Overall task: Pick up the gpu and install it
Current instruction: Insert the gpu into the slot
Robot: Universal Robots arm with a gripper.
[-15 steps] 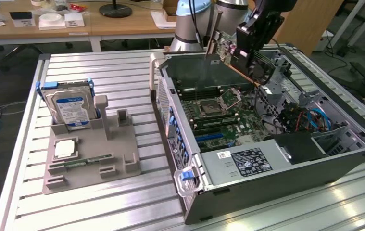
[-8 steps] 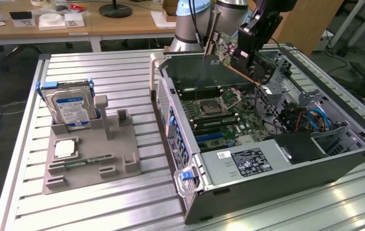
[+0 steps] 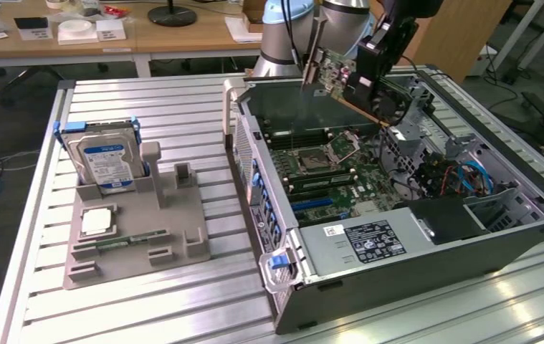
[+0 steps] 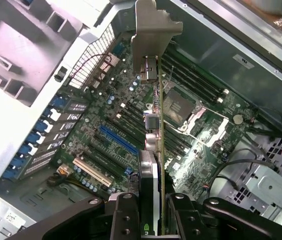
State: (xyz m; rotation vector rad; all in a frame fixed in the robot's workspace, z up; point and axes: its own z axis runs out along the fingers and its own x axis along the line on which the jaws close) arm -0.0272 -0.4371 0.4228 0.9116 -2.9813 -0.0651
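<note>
Gripping the gpu [image 4: 149,172], the tool [image 4: 152,216] hangs over the motherboard [image 4: 106,120].

Two cameras: one high and wide, one close on the wrist.
My exterior view stands off and looks down slantwise across the counter [image 3: 157,100] at the open computer case [image 3: 425,279]; my wrist view peers close past the pincer [image 4: 153,212] along the edge-on gpu [image 4: 150,172] into it. Both share the motherboard [image 3: 334,179].

Slotted aluminium counter [image 3: 157,107]. On it, at the exterior view's left, a grey parts fixture [image 3: 128,261]; at its right, an open computer case [image 3: 415,276], not touching.
</note>
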